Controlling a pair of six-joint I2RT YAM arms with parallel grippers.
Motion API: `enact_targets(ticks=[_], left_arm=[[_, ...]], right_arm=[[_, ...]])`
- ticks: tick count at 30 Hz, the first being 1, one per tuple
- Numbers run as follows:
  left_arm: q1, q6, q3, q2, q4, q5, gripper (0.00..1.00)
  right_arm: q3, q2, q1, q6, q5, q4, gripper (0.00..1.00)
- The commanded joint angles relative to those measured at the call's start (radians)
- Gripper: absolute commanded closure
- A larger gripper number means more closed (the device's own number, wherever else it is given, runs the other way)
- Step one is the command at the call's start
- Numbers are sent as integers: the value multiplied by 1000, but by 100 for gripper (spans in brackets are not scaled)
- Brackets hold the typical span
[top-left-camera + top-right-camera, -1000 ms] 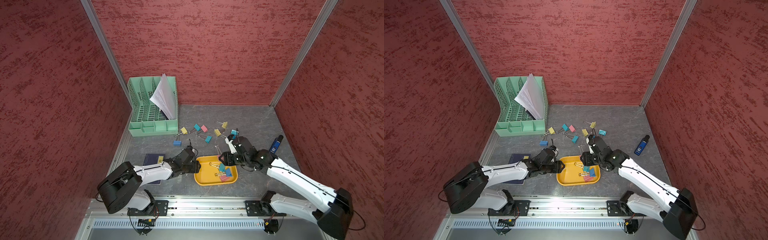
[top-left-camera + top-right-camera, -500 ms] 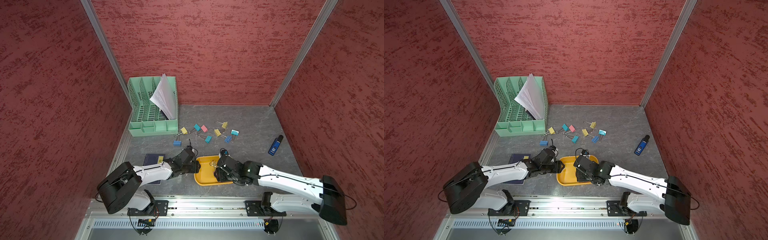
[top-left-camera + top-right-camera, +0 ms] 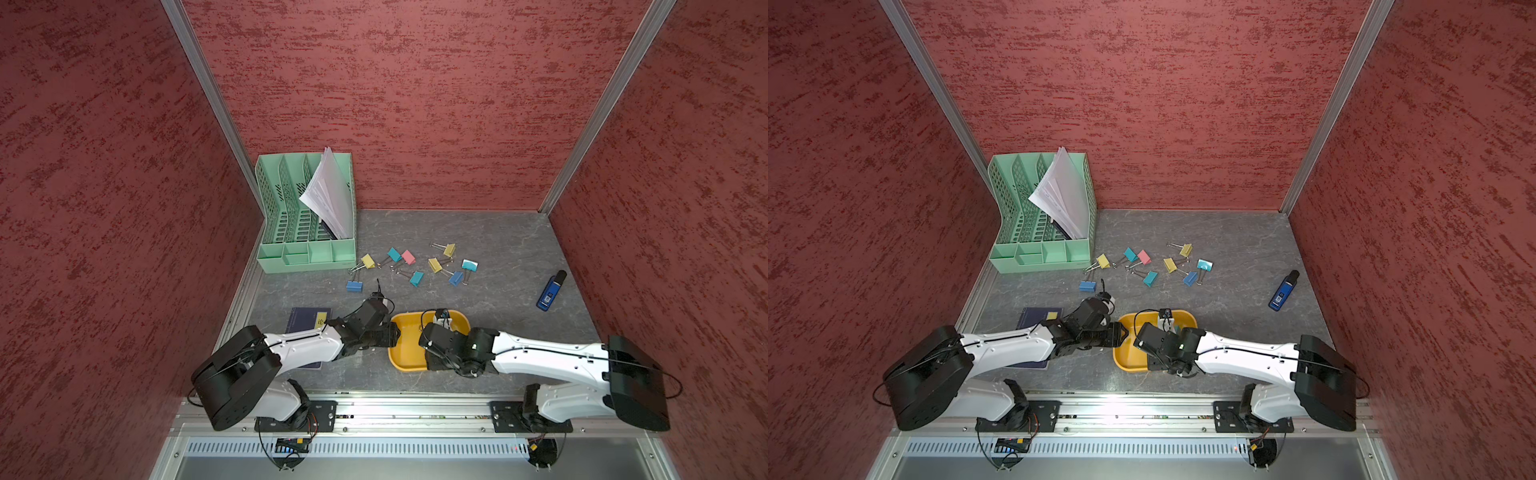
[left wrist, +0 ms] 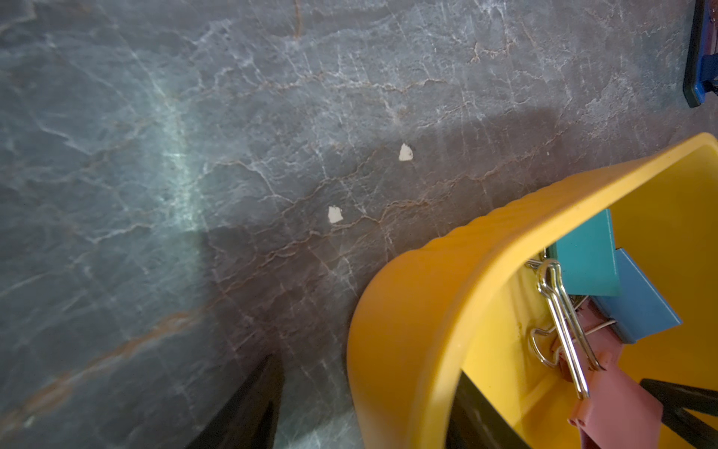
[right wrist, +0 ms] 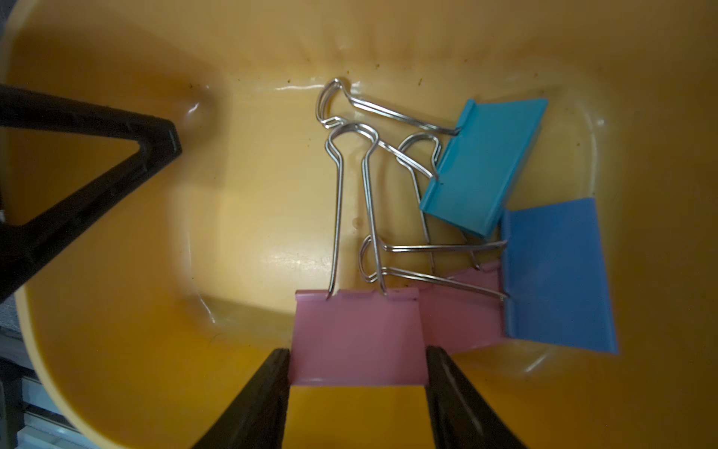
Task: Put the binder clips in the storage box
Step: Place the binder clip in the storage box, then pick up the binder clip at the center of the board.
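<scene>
The yellow storage box (image 3: 407, 358) (image 3: 1128, 357) sits near the table's front edge. My left gripper (image 4: 369, 367) (image 3: 395, 334) straddles its left wall, one finger (image 5: 97, 163) inside and one outside, with a gap to the outer finger. My right gripper (image 5: 358, 350) reaches down into the box, fingertips pressed against both sides of a pink binder clip (image 5: 357, 338). A teal clip (image 5: 483, 167), a blue clip (image 5: 559, 272) and a second pink clip (image 5: 458, 322) lie in the box beside it. Several binder clips (image 3: 416, 278) (image 3: 1149, 278) lie scattered on the table behind the box.
A mint-green file organizer (image 3: 305, 216) with white papers stands at the back left. A blue stapler (image 3: 550, 290) lies at the right. A dark notebook (image 3: 305, 320) lies under my left arm. Red walls close three sides.
My right arm has swung from the box's back right round to its front and lowered the pink clip into the box. The left arm has not moved.
</scene>
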Motion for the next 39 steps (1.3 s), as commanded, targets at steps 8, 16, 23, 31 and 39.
enact_targets(ticks=[8,16,23,31,39], left_arm=[[12,6,-36,8,-57,-13,35],[13,8,-38,3,-63,-14,35],[20,6,-37,3,-64,-14,35],[26,6,-35,14,-67,-9,35],[28,4,-31,32,-58,-2,35]], right_arm=[[120,-128,-83,-155,102,-90,16],[277,-109,-584,-519,1,-64,17],[387,181,-818,-580,-115,74,21],[524,438,-889,-568,-92,128,17],[617,572,-923,-583,-83,132,18]])
